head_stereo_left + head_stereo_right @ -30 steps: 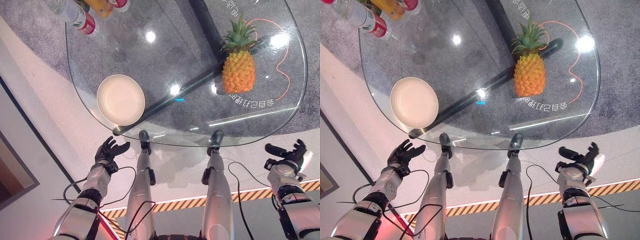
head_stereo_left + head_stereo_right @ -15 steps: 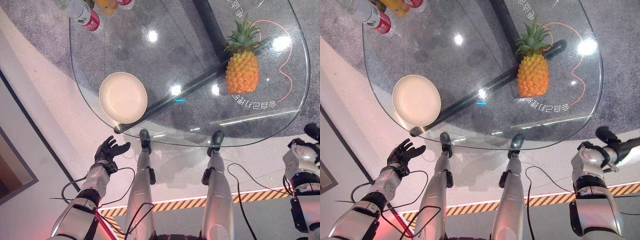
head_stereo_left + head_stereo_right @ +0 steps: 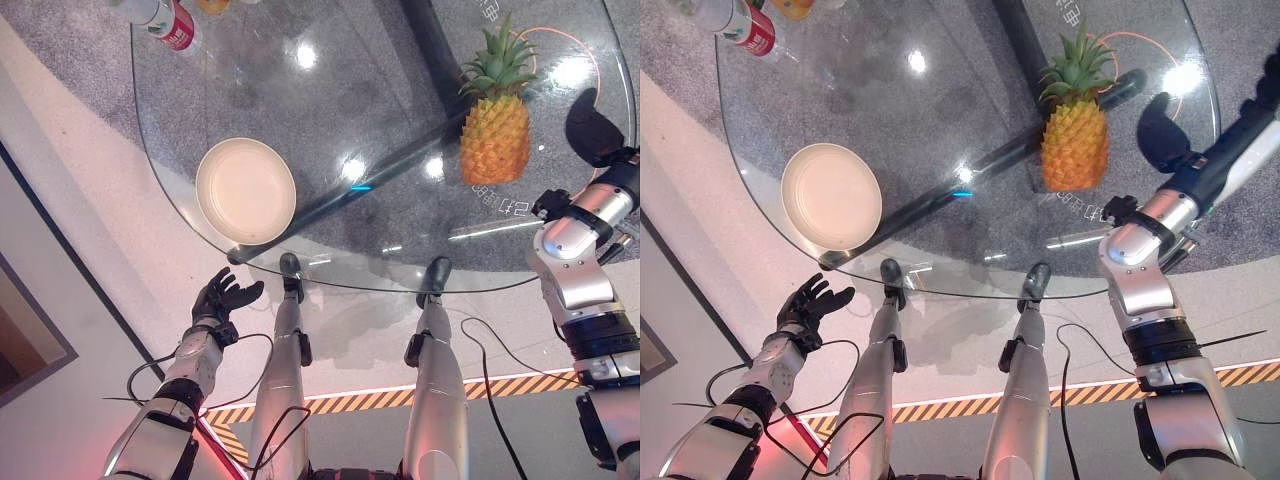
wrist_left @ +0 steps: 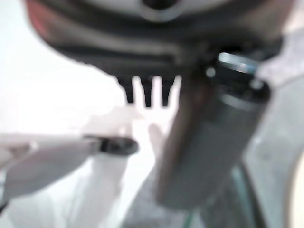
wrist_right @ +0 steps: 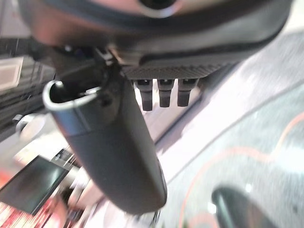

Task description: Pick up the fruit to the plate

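Observation:
A pineapple lies on its side on the far right of the round glass table. A cream plate lies empty near the table's front left edge. My right arm reaches up over the table's right side, a little to the right of the pineapple and apart from it. In the right wrist view my right hand shows straight fingers and the thumb standing out, with nothing held. My left hand hangs open below the table's near edge, just in front of the plate.
Bottles stand at the table's far left corner. An orange cable loops on the grey floor under the glass behind the pineapple. Yellow-black striped tape runs across the floor in front of the table.
My right arm has swung up from below the table's near edge to over its right side, beside the pineapple. The left hand, plate and pineapple have stayed put.

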Controlling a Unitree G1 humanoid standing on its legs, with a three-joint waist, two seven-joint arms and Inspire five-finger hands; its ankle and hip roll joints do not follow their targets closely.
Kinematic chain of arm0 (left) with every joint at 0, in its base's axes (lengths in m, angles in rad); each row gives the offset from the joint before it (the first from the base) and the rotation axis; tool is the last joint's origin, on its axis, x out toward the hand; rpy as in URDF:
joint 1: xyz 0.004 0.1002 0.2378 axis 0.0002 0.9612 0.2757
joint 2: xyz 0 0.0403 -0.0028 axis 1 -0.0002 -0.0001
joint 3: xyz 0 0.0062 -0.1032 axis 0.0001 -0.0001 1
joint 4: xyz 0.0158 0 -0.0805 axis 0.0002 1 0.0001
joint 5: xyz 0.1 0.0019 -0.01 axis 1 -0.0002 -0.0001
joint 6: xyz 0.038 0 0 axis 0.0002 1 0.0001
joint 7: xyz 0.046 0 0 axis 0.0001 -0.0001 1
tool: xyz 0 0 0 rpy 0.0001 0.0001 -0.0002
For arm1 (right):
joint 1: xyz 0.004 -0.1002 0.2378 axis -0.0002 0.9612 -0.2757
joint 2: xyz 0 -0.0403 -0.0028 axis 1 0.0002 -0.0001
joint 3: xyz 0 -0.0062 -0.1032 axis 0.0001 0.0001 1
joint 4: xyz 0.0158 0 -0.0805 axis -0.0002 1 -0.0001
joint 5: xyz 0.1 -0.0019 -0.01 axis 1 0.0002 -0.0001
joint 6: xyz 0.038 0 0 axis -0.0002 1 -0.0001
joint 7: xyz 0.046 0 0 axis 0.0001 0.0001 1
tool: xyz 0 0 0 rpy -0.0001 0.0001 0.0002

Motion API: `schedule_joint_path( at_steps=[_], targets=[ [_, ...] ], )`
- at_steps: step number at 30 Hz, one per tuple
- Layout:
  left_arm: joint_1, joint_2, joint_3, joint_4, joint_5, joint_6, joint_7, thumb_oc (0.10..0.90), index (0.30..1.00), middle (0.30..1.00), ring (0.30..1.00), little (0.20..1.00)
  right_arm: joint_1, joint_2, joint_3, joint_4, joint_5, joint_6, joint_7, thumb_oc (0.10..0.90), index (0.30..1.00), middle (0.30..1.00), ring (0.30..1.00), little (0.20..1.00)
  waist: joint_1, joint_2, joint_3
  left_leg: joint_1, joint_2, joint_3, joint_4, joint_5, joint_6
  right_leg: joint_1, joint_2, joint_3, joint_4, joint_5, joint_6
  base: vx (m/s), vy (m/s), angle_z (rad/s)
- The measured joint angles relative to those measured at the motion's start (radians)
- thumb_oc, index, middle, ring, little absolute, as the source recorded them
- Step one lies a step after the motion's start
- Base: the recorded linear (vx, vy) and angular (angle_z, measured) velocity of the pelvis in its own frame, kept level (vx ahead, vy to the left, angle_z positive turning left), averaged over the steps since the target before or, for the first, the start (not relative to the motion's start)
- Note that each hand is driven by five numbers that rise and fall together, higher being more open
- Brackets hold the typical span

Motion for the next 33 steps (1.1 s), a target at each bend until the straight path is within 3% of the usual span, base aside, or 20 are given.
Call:
schedule_joint_path(
  at_steps=[16, 33],
  targets=[
    [0.028, -0.040, 0.013, 0.000, 0.034, -0.009, -0.005, 0.800, 0.900, 0.900, 0.900, 0.900, 0.042, 0.033, 0.130, -0.063, -0.029, 0.084, 0.219, 0.800, 0.900, 0.900, 0.900, 0.900, -0.001, 0.000, 0.000, 0.015, -0.009, 0.008, 0.001, 0.006, 0.008, 0.003, -0.011, 0.010, 0.012, 0.000, 0.001, 0.00, 0.007, 0.00],
    [0.029, -0.042, 0.008, 0.004, 0.034, -0.015, -0.009, 0.800, 0.900, 0.900, 0.900, 0.900, 0.050, 0.058, 0.144, -0.064, 0.005, 0.085, 0.223, 0.800, 0.900, 0.900, 0.900, 0.900, 0.002, 0.001, 0.000, 0.022, -0.010, 0.012, 0.001, 0.007, 0.008, 0.003, -0.013, 0.013, 0.020, -0.001, 0.002, 0.00, 0.000, 0.00]
  ],
)
